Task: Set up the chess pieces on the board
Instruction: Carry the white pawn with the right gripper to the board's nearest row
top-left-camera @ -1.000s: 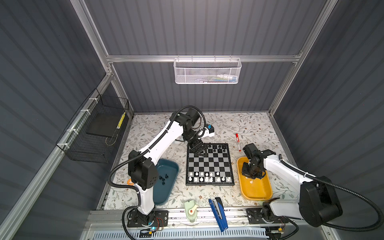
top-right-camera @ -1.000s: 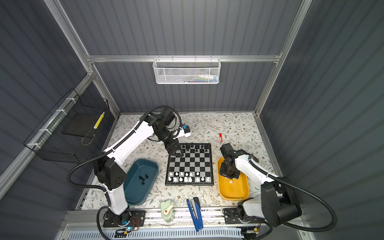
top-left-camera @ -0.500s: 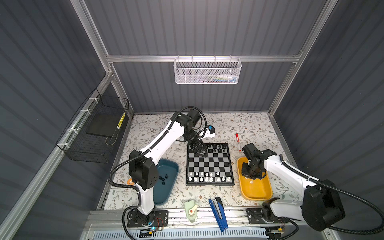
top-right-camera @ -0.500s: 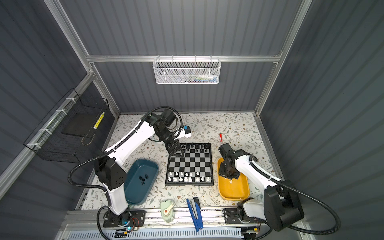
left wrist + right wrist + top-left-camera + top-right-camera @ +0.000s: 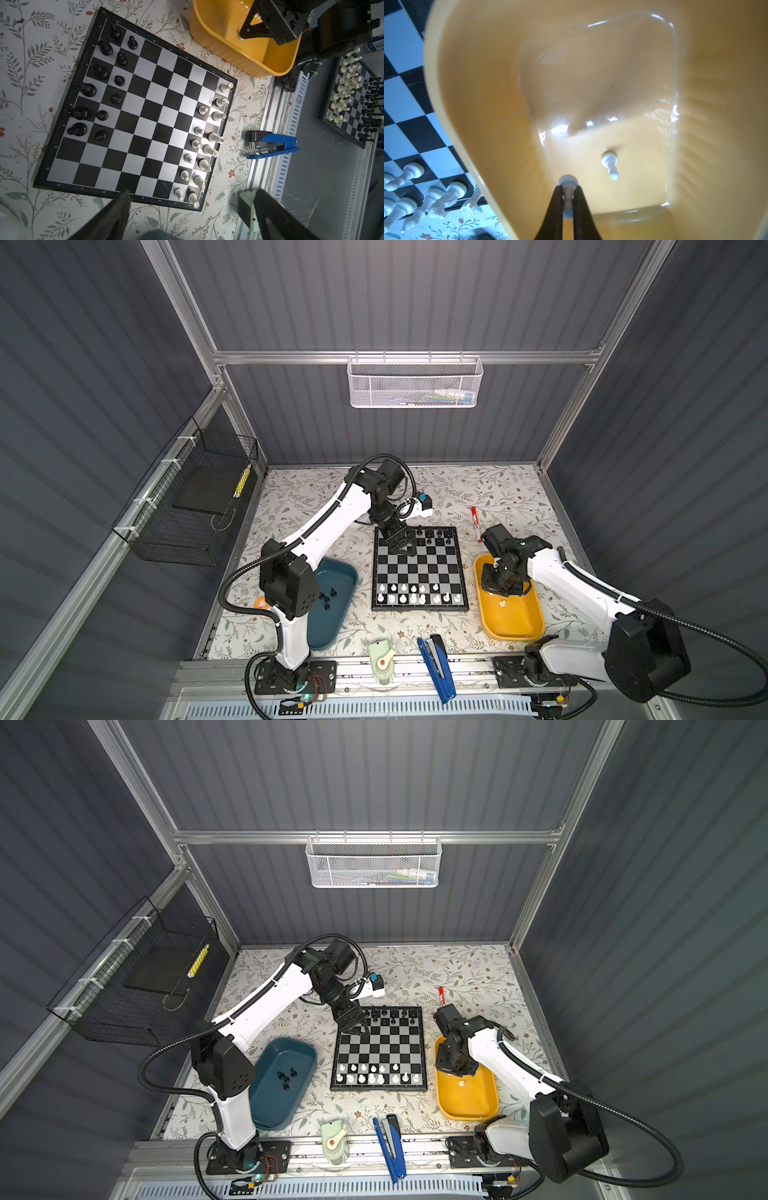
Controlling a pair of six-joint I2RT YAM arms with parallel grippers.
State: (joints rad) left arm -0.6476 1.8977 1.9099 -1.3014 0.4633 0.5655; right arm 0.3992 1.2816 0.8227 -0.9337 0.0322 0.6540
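The board [image 5: 419, 609] [image 5: 378, 1089] [image 5: 83, 190] lies mid-table. Black chess pieces [image 5: 434, 536] [image 5: 99, 71] fill part of its two far rows and white ones [image 5: 415, 595] [image 5: 209, 137] its two near rows. My left gripper [image 5: 402, 546] [image 5: 353, 1028] [image 5: 192, 194] hangs open and empty over the board's far left corner. My right gripper [image 5: 500, 585] [image 5: 453, 1065] [image 5: 568, 190] is shut on a white pawn [image 5: 568, 182] inside the yellow tray [image 5: 511, 630] [image 5: 591, 72]. A second white pawn [image 5: 609, 164] [image 5: 503, 603] lies on the tray floor.
A teal tray [image 5: 332, 630] left of the board holds a few black pieces [image 5: 328, 599] [image 5: 286, 1078]. A blue stapler [image 5: 436, 664] and a pale green gadget [image 5: 382, 659] lie by the front rail. A red pen [image 5: 475, 516] lies behind the yellow tray.
The right arm has shifted a little over the yellow tray. The left gripper stays about where it was over the board's far left corner.
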